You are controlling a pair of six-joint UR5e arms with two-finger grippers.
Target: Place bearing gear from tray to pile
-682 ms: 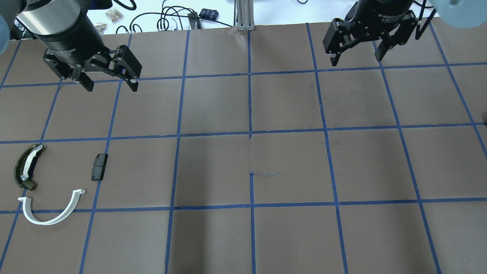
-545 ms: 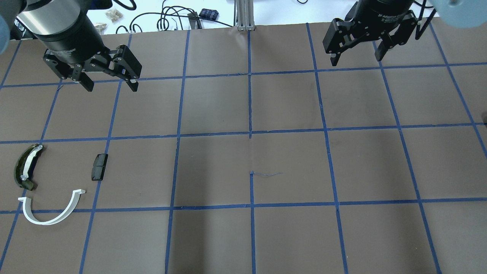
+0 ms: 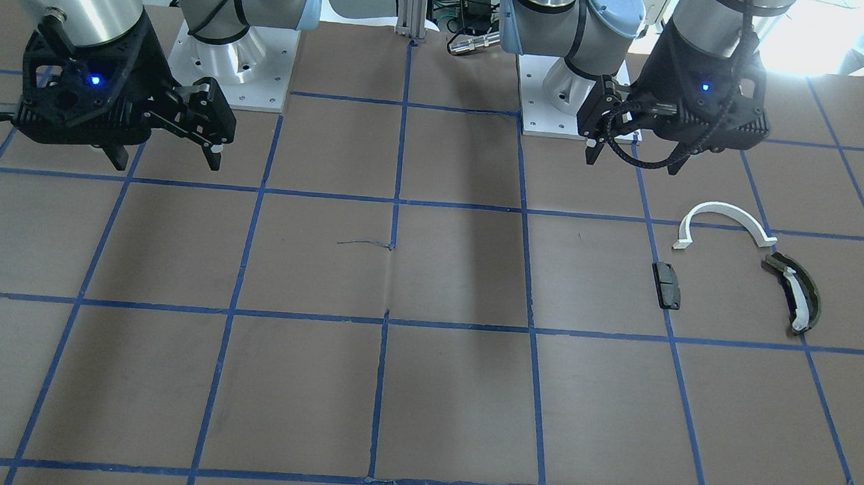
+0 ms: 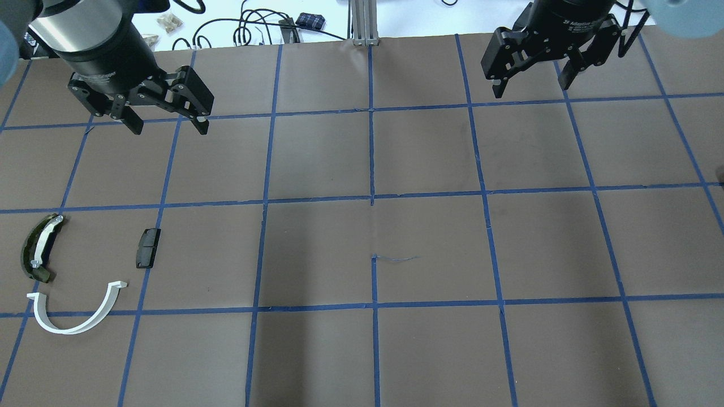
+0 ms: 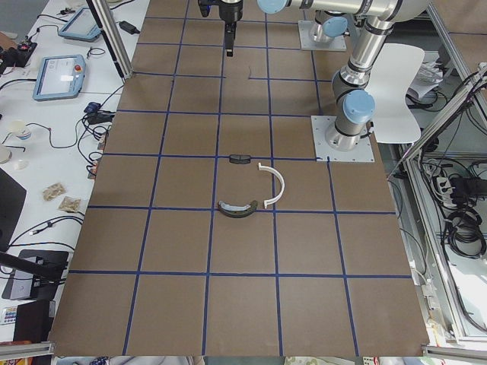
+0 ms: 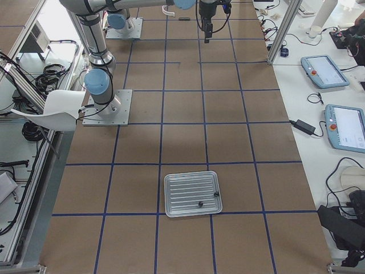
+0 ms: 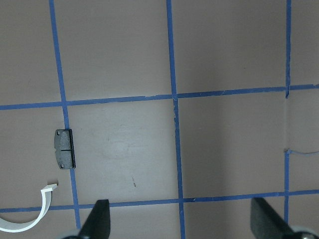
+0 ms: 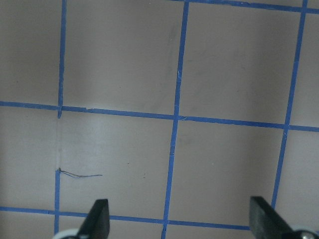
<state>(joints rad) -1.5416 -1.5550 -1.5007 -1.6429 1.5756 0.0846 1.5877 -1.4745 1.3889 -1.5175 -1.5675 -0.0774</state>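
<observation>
Bearing gear (image 6: 217,194): my guess is the larger of two small dark specks on the tray (image 6: 182,194). It sits by the tray's edge, with the other speck (image 6: 199,203) near it. Both are too small to tell shape or teeth, and they show only in the exterior right view. The tray is ribbed metal and lies toward the table's end on the robot's right, well apart from both arms.

Handling is a judgement call. I'd expect it to be small, light, stiff and smooth, and likely to roll or slip on the ribs. I'd pinch across the outer rim from straight above, fingertips low.

The left gripper (image 4: 169,129) is spread wide and holds nothing. The right gripper (image 4: 531,89) is the same, and both hang above bare table. I'd use the right arm, since it is closer to the tray.

The pile (image 5: 237,208) is on the left side, its parts lying apart:
- white half-ring arc (image 3: 723,208)
- olive curved piece (image 3: 800,295) with a white insert
- black block (image 3: 667,285)

No pickup has started.
</observation>
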